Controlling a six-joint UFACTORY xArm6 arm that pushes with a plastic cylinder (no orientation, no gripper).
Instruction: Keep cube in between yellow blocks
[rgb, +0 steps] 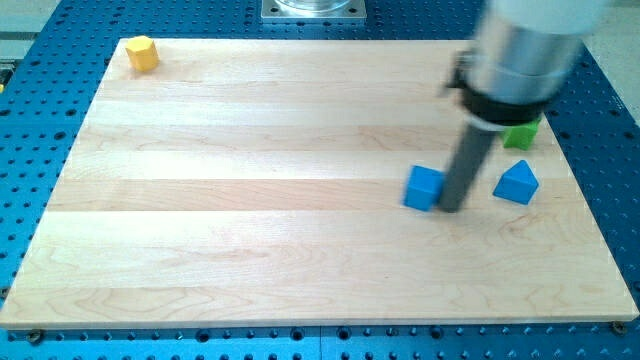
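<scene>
A blue cube (423, 188) sits right of the board's centre. My tip (452, 209) stands on the board just to the cube's right, touching or nearly touching it. A blue triangular block (516, 183) lies further right of the tip. A yellow block (143, 53), roughly hexagonal, sits in the board's top left corner, far from the cube. A green block (520, 135) sits at the right, partly hidden behind the arm's body. Only one yellow block shows.
The wooden board (250, 200) lies on a blue perforated table (40, 120). The arm's grey body (522, 55) covers the board's top right area. A metal mount (313, 10) is at the view's top centre.
</scene>
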